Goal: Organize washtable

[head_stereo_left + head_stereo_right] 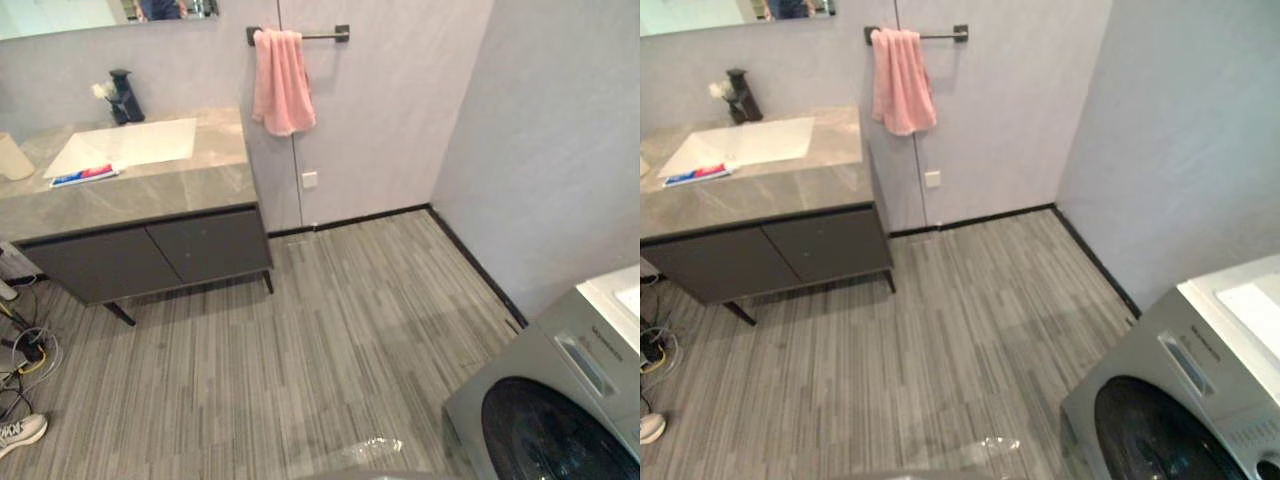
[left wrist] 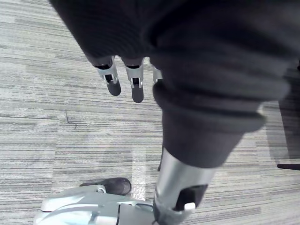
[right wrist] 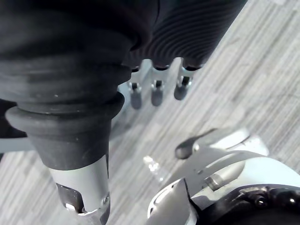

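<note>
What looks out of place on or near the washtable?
A toothpaste tube lies flat on the washtable by the basin, loose rather than put away. The pink towel hangs bunched at one end of its bar. A shiny, wet-looking patch marks the floor near the washing machine.

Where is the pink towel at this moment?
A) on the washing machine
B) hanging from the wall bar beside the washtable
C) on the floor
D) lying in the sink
B: the pink towel drapes over the dark wall bar, right of the washtable.
</note>
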Tool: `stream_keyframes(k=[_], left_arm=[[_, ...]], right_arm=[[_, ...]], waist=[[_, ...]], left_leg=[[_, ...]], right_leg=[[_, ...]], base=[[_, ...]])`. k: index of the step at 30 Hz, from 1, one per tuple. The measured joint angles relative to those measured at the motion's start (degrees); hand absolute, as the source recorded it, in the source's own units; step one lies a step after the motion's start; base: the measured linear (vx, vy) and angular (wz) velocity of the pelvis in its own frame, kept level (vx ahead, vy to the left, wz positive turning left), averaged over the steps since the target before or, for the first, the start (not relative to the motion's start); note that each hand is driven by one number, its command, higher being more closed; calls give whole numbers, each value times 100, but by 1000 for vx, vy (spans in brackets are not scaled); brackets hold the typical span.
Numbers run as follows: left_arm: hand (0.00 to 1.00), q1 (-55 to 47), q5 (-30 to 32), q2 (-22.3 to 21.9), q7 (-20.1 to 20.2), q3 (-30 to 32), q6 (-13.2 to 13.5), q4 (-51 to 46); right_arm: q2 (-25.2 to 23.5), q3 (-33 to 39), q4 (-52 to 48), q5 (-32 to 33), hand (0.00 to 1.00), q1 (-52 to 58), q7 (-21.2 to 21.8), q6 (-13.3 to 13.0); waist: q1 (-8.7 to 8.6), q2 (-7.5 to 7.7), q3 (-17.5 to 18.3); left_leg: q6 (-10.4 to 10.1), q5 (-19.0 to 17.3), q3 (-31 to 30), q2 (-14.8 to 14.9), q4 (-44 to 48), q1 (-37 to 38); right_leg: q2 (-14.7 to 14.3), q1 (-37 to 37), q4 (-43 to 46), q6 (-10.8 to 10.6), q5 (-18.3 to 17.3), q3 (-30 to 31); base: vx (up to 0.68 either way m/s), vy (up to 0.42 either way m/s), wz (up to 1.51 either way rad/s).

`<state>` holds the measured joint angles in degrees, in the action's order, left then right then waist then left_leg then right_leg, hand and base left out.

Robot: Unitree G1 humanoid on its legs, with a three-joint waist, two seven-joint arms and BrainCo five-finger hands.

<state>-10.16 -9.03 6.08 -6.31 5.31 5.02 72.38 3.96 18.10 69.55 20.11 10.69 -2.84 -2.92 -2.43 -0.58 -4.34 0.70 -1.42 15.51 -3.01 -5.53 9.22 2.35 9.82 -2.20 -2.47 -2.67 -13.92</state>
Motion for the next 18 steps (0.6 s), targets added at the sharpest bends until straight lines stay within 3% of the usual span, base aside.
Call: stream_keyframes(k=[12,18], left_arm=[[0,15,85,-9,-40,68,54,-1],[0,15,254,1,-275,-4,51,-5]], right_arm=[[-22,-17,-24,-45,0,-36,-69,-62],[-17,-116,-46,-45,0,-28,-88,-69]], waist=[[-1,43,-144],[0,72,-152]], left_leg=[[-17,9,60,82,-35,107],[-43,-15,63,84,-38,32]], right_leg=[[-77,89,-13,1,-43,-29],[-81,79,-106,6,-35,-46]], base=[[-10,-50,-3],[-79,-11,0]])
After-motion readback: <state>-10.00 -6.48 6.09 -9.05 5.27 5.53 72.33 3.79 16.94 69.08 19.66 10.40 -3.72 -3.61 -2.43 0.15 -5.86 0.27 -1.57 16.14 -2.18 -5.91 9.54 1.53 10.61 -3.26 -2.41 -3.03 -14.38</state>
